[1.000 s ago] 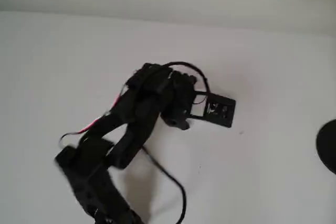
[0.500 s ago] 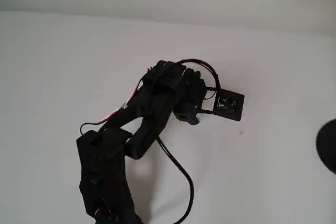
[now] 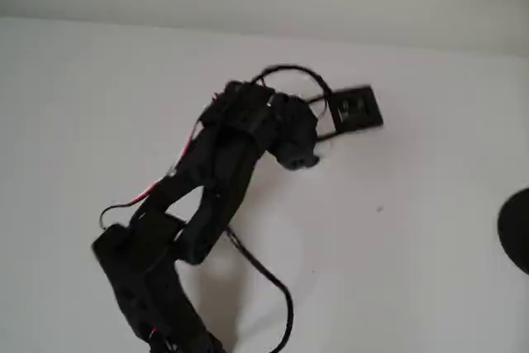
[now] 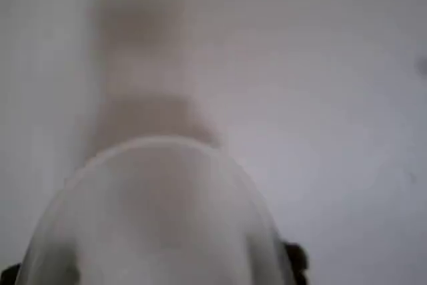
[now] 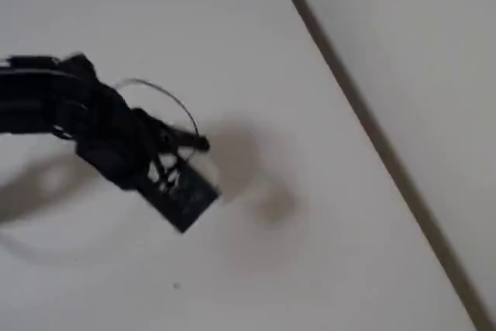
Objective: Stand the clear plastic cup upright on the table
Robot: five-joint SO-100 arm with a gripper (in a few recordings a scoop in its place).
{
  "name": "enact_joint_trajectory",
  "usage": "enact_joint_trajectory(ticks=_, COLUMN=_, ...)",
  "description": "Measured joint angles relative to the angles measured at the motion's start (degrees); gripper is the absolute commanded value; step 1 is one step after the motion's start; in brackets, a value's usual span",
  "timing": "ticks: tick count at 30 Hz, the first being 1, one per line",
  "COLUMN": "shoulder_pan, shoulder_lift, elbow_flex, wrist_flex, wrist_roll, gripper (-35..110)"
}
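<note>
A plain white worktop (image 3: 430,229) is seen from above, with a black robot arm (image 3: 190,221) reaching from the lower left toward the middle. At the arm's tip, the pincer (image 3: 335,117) carries a black square tag (image 3: 355,109) and is ringed by a loop of black cable (image 3: 289,72). A dark round shape (image 3: 517,229) is cut off at the right edge.

In the wrist view, the clear plastic cup (image 4: 160,218) is seen very close, its round rim arching across the lower half of the frame, pale and ghost-like against the white surface. Nothing can be made out inside it. Dark bits of the pincer show at either side of its base, so the cup appears to be pinched between the jaws, though the blur leaves this uncertain.

In the fixed view, the pincer (image 5: 182,164) is seen above the worktop, with a soft shadow (image 5: 248,176) just to its right; the cup cannot be picked out there.
</note>
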Motion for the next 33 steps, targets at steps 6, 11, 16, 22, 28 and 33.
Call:
enact_joint_trajectory(ticks=6, shoulder_pan=1.41, shoulder_lift=12.92, elbow_flex=15.64, wrist_flex=-22.24, wrist_roll=-12.57, gripper=9)
enact_joint_trajectory(ticks=11, shoulder_pan=1.93, shoulder_lift=21.80, elbow_flex=35.60, wrist_flex=-44.47, wrist_roll=-22.76, gripper=10)
enact_joint_trajectory(ticks=16, shoulder_pan=2.99, shoulder_lift=23.29, elbow_flex=55.20, wrist_flex=-68.38, wrist_roll=-32.96, gripper=10)
enact_joint_trajectory(ticks=22, shoulder_pan=3.34, shoulder_lift=11.69, elbow_flex=68.82, wrist_flex=-102.22, wrist_roll=-41.84, gripper=10)
enact_joint_trajectory(ticks=28, shoulder_pan=4.48, shoulder_lift=-17.14, elbow_flex=67.94, wrist_flex=-135.35, wrist_roll=-48.60, gripper=28)
enact_joint_trajectory(ticks=33, shoulder_pan=5.63, shoulder_lift=-29.88, elbow_flex=61.96, wrist_flex=-146.87, wrist_roll=-51.68, gripper=51)
